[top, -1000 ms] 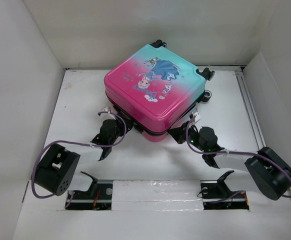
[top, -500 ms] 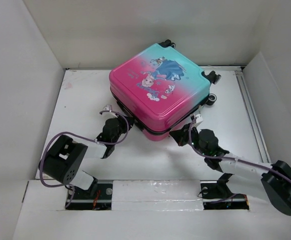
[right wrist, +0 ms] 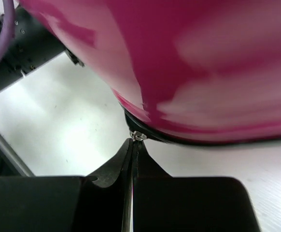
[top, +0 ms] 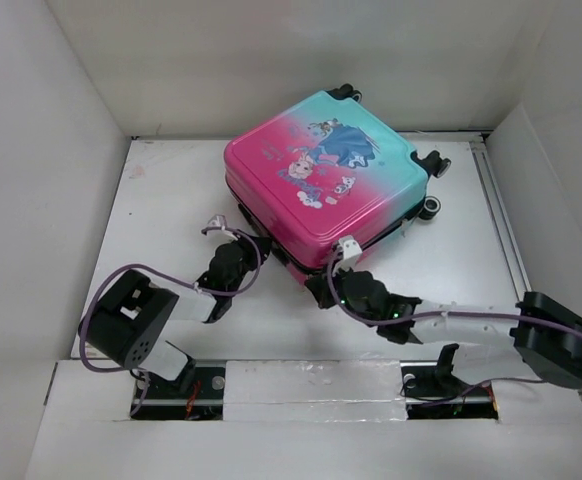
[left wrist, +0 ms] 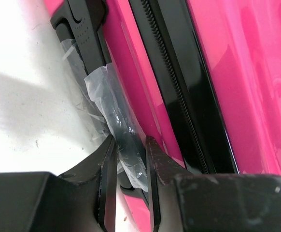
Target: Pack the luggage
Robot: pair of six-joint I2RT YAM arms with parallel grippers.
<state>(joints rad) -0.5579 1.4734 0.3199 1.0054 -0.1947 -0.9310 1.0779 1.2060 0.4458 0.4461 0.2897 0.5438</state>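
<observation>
The luggage (top: 321, 180), a small pink-to-teal hard-shell suitcase with a cartoon print, lies closed and flat on the white table, wheels at the far right. My left gripper (top: 241, 250) is at its near left side, shut on the plastic-wrapped black handle (left wrist: 112, 110). My right gripper (top: 323, 285) is at the near corner, shut on the small metal zipper pull (right wrist: 137, 136) on the black zipper trim (left wrist: 179, 82). The pink shell (right wrist: 203, 63) fills the right wrist view.
White walls enclose the table (top: 171, 190) on the left, back and right. Two slots with arm mounts (top: 186, 385) sit at the near edge. A metal rail (top: 501, 220) runs along the right side.
The suitcase has shifted right and turned slightly. My right gripper has moved left along the near edge to the suitcase's near corner. My left gripper stays on the handle.
</observation>
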